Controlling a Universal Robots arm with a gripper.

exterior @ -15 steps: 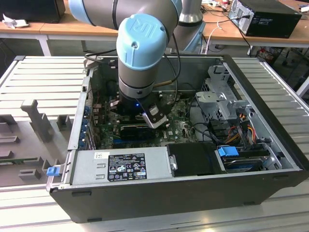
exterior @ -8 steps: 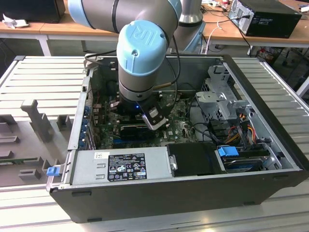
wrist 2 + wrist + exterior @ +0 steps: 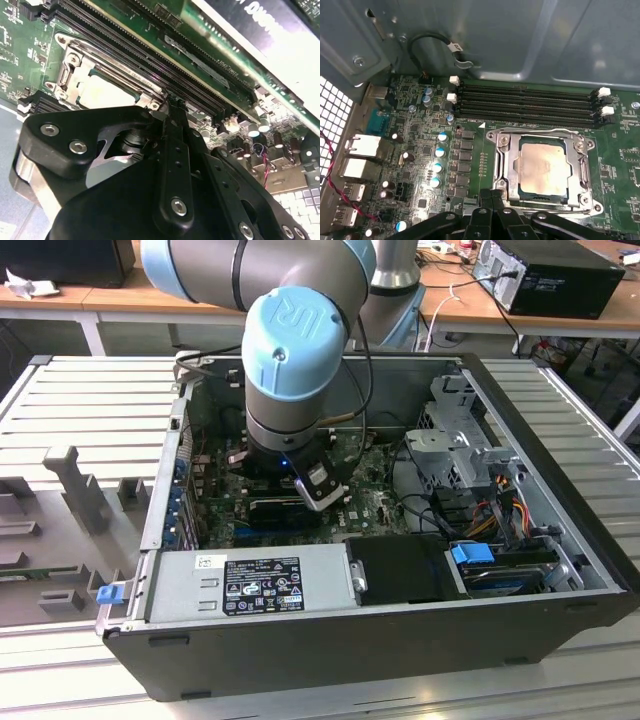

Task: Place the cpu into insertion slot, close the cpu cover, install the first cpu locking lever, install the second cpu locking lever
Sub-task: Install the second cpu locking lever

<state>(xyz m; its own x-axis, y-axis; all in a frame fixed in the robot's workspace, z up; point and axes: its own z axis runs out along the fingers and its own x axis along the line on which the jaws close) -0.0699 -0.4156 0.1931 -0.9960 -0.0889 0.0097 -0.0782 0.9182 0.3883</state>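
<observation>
memory slots (image 3: 525, 105), four long black ones with white clips, lie on the green motherboard (image 3: 470, 150) just beside the insertion slot (image 3: 542, 167), on the side toward the grey case wall (image 3: 520, 35). on the other side of the board stand small blue and silver capacitors (image 3: 441, 137) and the metal port blocks (image 3: 362, 147), with a thin red and black wire (image 3: 340, 190) crossing near them. a black cable (image 3: 435, 42) loops over the board close to the case wall.

in the exterior view the computer case (image 3: 560, 490) lies open on a ribbed grey table (image 3: 90, 390). inside it, at about 6 o'clock from the arm, sits the grey power supply (image 3: 250, 585) with a black label whose print is too small to read; at about 3 o'clock are a metal drive cage (image 3: 455, 445) and a bundle of coloured cables (image 3: 500, 500). the arm's big blue-capped joint (image 3: 300, 335) stands over the middle of the case and hides the socket from this camera.

the cpu (image 3: 542, 167) already lies flat in the insertion slot, its pale top showing through the window of the cpu cover (image 3: 507, 160), which lies down around it. the gripper (image 3: 492, 202) is very low, its black fingers (image 3: 172, 125) close together and touching the edge of the socket frame; they hold nothing that i can see, the claw looks closed on itself.
</observation>
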